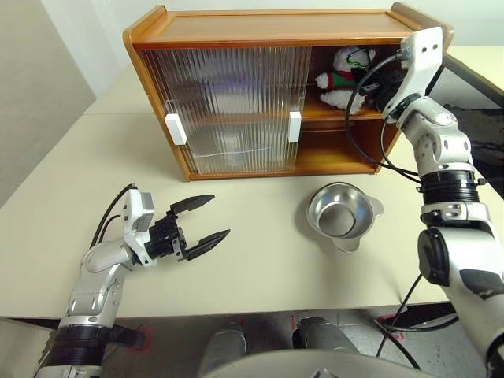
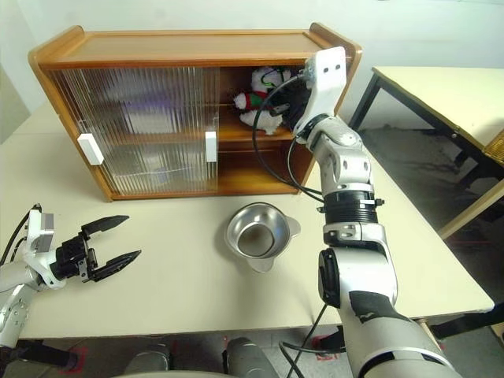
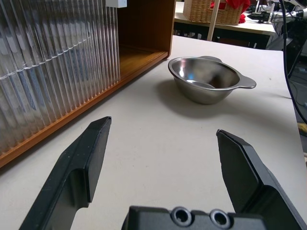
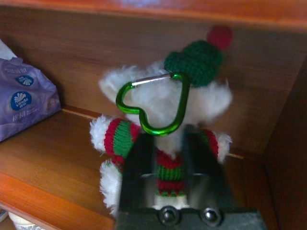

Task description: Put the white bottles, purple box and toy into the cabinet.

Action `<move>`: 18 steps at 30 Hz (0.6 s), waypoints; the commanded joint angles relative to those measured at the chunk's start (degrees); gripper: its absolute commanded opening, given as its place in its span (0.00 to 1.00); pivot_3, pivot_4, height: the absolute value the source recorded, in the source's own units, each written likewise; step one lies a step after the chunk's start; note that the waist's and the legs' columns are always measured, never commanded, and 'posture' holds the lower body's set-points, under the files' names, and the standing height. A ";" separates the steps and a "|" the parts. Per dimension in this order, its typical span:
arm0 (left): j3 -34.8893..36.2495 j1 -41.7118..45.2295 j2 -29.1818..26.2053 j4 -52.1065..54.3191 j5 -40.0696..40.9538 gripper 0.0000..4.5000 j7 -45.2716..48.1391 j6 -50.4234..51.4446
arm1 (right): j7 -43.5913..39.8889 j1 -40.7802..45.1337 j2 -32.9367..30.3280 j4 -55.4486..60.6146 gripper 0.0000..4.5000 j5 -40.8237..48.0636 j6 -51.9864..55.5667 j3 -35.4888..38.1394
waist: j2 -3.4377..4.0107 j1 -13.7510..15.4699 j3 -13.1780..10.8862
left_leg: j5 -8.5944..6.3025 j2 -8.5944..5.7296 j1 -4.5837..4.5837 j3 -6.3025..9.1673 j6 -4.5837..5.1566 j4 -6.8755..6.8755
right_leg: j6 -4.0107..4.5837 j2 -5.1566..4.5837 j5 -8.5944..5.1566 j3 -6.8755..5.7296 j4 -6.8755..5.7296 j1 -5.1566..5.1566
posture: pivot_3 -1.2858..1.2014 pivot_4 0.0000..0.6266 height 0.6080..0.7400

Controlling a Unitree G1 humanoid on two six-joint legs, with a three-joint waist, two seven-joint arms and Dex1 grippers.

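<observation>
Your desk (image 1: 260, 260) has loads of open room. The toy (image 4: 163, 139) sits on the cabinet (image 1: 236, 31) upper shelf, right gripper (image 4: 165, 148) jaws slightly apart around it; left gripper (image 1: 206, 219) jaws spread wide.

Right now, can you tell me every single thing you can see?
Cabinet: one, orange-brown wood, at the back of the table.
Toy: one, white with red and green, upper shelf, right side.
Purple box: one, purple, upper shelf, beside the toy but apart.
Bowl: one, silver, on the table before the cabinet.
Table: one, cream.
Left fingers: two, black, open, above the table.
Right arm: one, silver, reaching to the toy.
</observation>
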State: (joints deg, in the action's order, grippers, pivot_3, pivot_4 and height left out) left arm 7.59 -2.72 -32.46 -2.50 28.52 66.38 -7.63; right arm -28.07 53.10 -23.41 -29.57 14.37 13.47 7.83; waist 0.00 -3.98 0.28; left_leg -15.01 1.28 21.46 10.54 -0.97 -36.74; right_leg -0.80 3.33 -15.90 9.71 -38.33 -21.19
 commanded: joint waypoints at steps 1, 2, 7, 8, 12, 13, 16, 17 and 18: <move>-0.43 0.12 -0.04 -0.80 -0.80 1.00 0.32 -0.23 | -0.46 1.20 -0.89 0.96 0.51 -0.42 0.59 0.06 | 0.00 -0.01 0.00 | 0.00 0.00 0.00 0.01 0.00 -0.01 | 0.05 0.00 -0.01 0.00 0.00 0.00 | 0.48 0.00 1.00; -0.48 0.25 -0.03 -0.85 -0.82 1.00 0.36 -0.22 | -0.47 1.37 -1.18 0.94 0.58 -0.33 0.63 0.29 | 0.00 -0.02 0.00 | 0.00 0.00 0.00 0.00 0.00 -0.02 | 0.12 -0.01 -0.05 -0.01 0.00 0.00 | 0.48 0.00 1.00; -0.66 0.39 0.06 -0.81 -0.86 1.00 0.40 -0.15 | -0.58 1.66 -2.40 1.28 1.00 -0.22 0.67 0.65 | 0.00 -0.10 0.00 | 0.00 0.00 0.00 0.00 0.00 -0.02 | 0.25 -0.01 -0.11 0.00 0.00 0.00 | 0.48 0.00 1.00; -0.72 0.32 0.10 -0.67 -0.89 1.00 0.36 -0.13 | -0.94 1.48 -2.74 1.81 1.00 -0.11 1.03 0.57 | 0.00 -0.14 0.00 | 0.00 0.00 0.00 0.00 0.00 -0.02 | 0.23 0.00 -0.10 -0.01 0.00 0.00 | 0.48 0.00 1.00; -0.78 0.22 0.17 -0.54 -0.87 1.00 0.23 0.00 | -2.64 0.05 -5.00 4.79 1.00 0.27 3.53 0.78 | 0.00 -0.13 0.00 | 0.00 0.00 0.00 -0.02 0.00 -0.02 | 0.18 0.00 -0.07 -0.20 0.00 0.01 | 0.48 0.00 1.00; -0.80 0.14 0.21 -0.48 -0.85 1.00 0.19 0.05 | -2.97 -0.38 -5.98 5.61 1.00 0.29 4.63 0.92 | 0.00 -0.10 0.00 | 0.00 0.00 0.01 -0.01 0.00 -0.02 | 0.16 0.00 -0.06 -0.22 0.01 0.02 | 0.48 0.00 1.00; -0.89 -0.20 0.42 -0.07 -0.78 1.00 -0.11 0.25 | -5.41 -1.87 -9.22 8.85 1.00 1.63 9.62 1.34 | 0.00 0.16 0.00 | 0.00 -0.01 0.01 0.03 -0.01 -0.04 | 0.19 -0.02 -0.09 -0.33 0.04 0.08 | 0.48 0.01 1.00; -0.93 -0.31 0.49 0.05 -0.77 1.00 -0.21 0.28 | -6.66 -2.33 -10.12 10.12 1.00 2.73 11.50 1.63 | 0.00 0.39 0.00 | 0.01 -0.01 0.01 0.04 -0.02 -0.06 | 0.24 -0.02 -0.14 -0.35 0.04 0.10 | 0.48 0.01 1.00; -0.96 -0.43 0.56 0.17 -0.78 1.00 -0.28 0.30 | -7.86 -2.80 -10.97 11.39 1.00 3.80 13.34 1.92 | -0.01 0.60 0.00 | 0.01 -0.02 0.02 0.05 -0.02 -0.06 | 0.40 -0.03 -0.24 -0.39 0.05 0.11 | 0.48 0.01 1.00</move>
State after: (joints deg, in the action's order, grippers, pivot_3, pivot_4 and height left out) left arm 7.32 -2.74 -32.01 -2.76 28.51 66.20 -7.56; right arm -34.43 51.33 -32.91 -19.90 16.64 23.62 8.49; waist -0.01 -3.37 0.28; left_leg -14.99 1.24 21.48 10.62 -1.01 -36.81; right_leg -0.38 3.28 -16.17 9.27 -38.29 -21.06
